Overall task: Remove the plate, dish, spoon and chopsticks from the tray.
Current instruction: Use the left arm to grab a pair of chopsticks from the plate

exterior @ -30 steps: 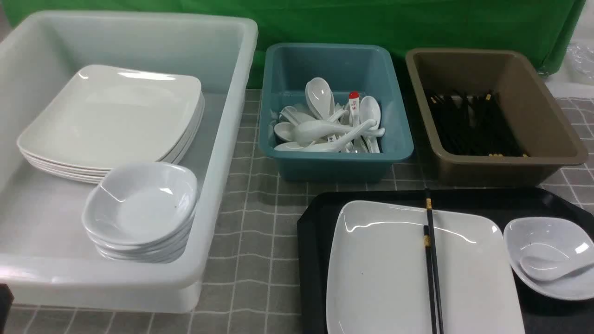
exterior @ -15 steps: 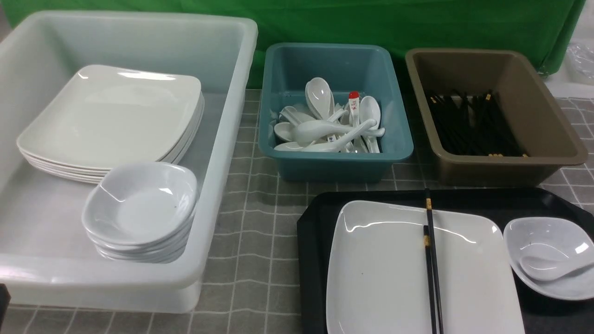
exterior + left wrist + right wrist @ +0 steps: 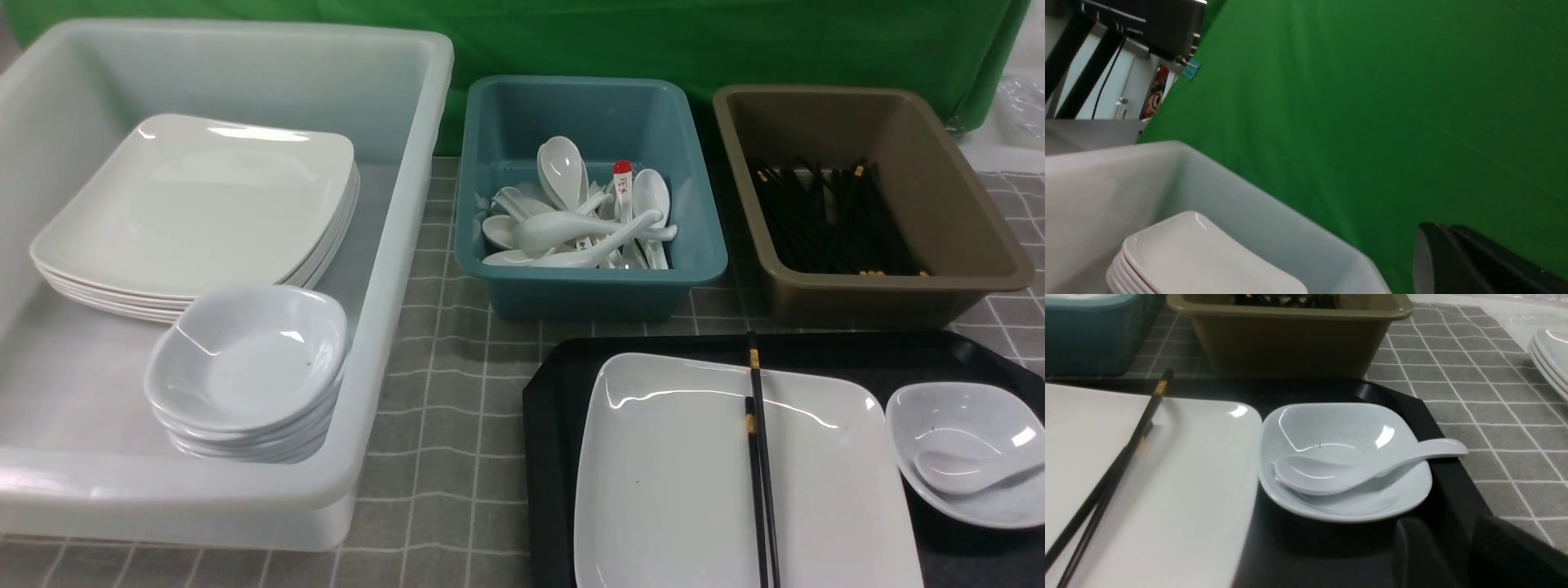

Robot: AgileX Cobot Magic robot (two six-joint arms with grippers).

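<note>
The black tray lies at the near right of the table. On it sits the white square plate, with the black chopsticks lying across it lengthwise. Beside the plate, the small dish holds the white spoon, whose handle sticks out over the dish's rim. My right gripper hovers open and empty just short of the dish, over the tray's edge. My left gripper is shut and empty, up short of the white tub's near wall. Neither gripper shows in the front view.
A white tub at the left holds a stack of plates and a stack of small dishes. Behind the tray stand a teal tub of spoons and a brown tub of chopsticks. More white plates lie further right.
A dark piece at the front view's lower left edge has slid out of sight. The crockery and chopsticks on the tray have not moved.
</note>
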